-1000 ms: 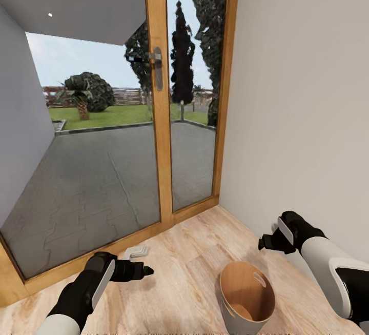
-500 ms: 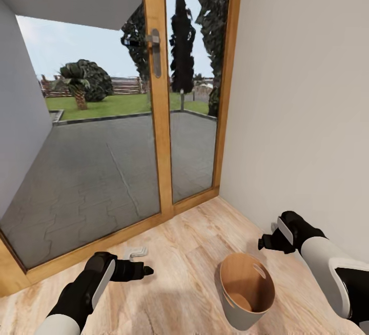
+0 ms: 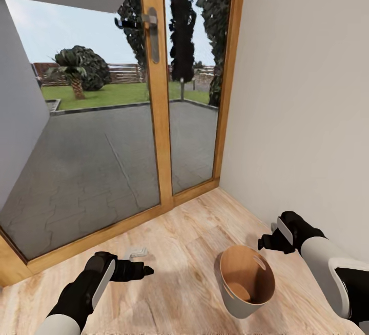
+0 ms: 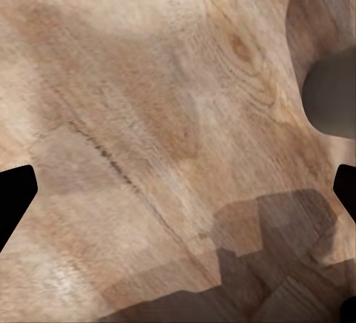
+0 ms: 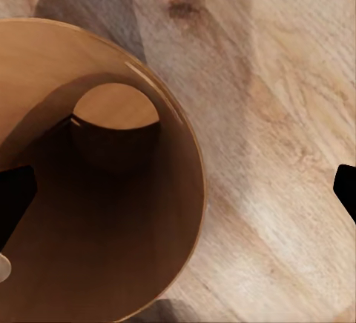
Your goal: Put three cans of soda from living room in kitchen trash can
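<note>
Right wrist view: end effector point(image 5: 178, 190) spread wide, empty.

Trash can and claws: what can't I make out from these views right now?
- Trash can floor: head view, near wall hides part; right wrist view, picture edge cuts the bin off.
- Left claw, right claw: open or shut unclear in the head view; wrist views show fingertips apart, nothing between.
</note>
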Robot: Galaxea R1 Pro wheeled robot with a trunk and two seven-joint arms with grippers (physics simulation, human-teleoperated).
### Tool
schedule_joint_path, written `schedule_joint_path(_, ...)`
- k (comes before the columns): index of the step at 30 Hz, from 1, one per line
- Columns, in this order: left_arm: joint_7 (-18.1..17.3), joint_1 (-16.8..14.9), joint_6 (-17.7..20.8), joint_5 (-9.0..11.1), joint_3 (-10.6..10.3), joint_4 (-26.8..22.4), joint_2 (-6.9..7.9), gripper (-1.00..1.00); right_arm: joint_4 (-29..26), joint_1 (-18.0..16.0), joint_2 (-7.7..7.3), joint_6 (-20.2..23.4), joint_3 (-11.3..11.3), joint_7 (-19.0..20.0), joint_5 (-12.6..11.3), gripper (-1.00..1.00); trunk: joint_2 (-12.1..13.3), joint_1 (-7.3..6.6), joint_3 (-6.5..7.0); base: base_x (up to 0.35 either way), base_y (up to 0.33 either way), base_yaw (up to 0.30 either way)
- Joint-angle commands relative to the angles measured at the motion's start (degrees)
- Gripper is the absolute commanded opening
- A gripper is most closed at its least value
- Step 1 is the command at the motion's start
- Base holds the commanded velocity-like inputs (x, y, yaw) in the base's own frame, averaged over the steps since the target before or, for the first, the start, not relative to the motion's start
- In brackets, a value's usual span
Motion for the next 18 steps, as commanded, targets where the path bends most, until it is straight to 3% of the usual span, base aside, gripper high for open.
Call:
schedule_joint_path(1,0.0,0.0,0.0,0.01,0.0,0.0,0.0,1.0,0.0,0.0,0.0,0.0,0.01,-0.01,0.0,1.0,-0.02,0.02,-0.23,0.0,0.0,0.0)
schedule_joint_path(18,0.0,0.0,0.0,0.01,0.0,-0.07,0.0,1.0,0.05,0.0,0.09,0.04,0.07,-0.13,0.0,1.0,-0.25,0.46,-3.99,0.0,0.0,0.0)
